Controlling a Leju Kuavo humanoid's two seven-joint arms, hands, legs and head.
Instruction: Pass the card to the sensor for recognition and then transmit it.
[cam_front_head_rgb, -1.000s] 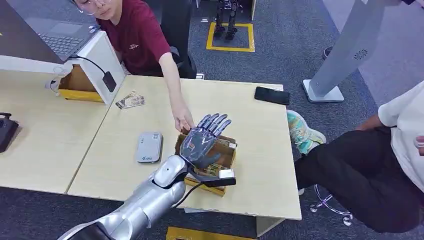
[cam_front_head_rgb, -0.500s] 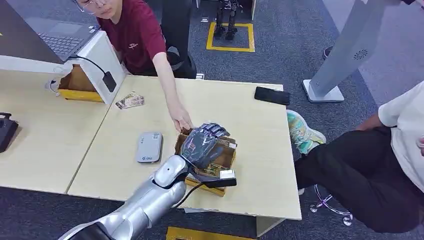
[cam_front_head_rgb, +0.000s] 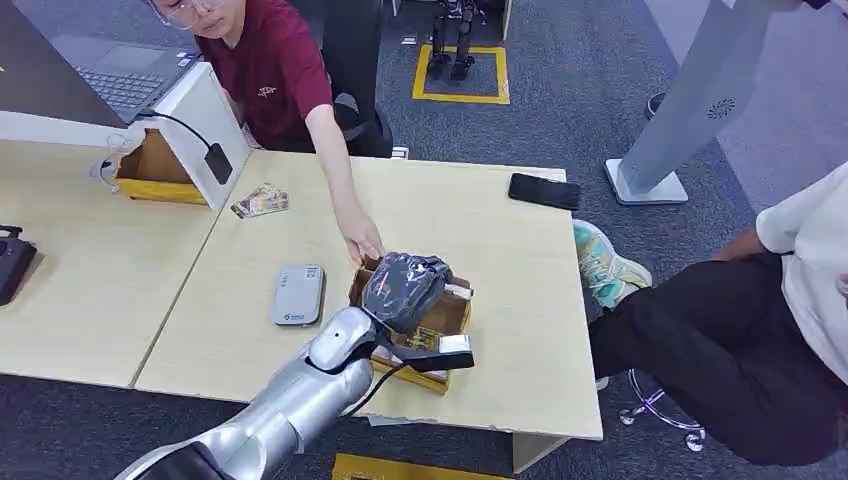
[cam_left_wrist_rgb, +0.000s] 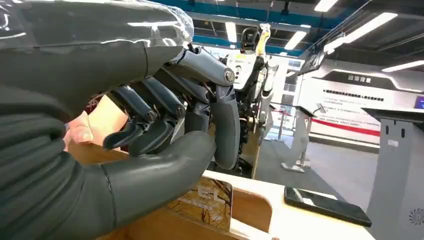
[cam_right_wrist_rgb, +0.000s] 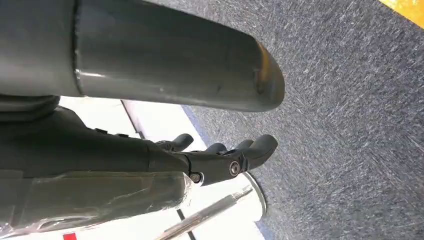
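Observation:
My left hand (cam_front_head_rgb: 403, 285) is over the open cardboard box (cam_front_head_rgb: 458, 308) near the table's front edge, its fingers curled closed above it. In the left wrist view the thumb (cam_left_wrist_rgb: 150, 170) lies across the top edge of a gold-patterned card (cam_left_wrist_rgb: 205, 202) standing in the box, with the darker fingers (cam_left_wrist_rgb: 150, 132) folded in behind it, but the card is not pinched between them. A grey-white card sensor (cam_front_head_rgb: 299, 294) lies flat just left of the box. My right hand (cam_right_wrist_rgb: 225, 157) hangs over the carpet, holding nothing, fingers loosely apart.
A person in a red shirt reaches across the table, one hand (cam_front_head_rgb: 365, 245) on the box's far edge beside my fingers. A black phone (cam_front_head_rgb: 544, 190) lies at the far right, loose cards (cam_front_head_rgb: 260, 200) at the far left. Another person sits to the right.
My left hand's fingers, stretched out flat above the box a second ago, have curled closed. The person's arm has stayed at the box's far edge.

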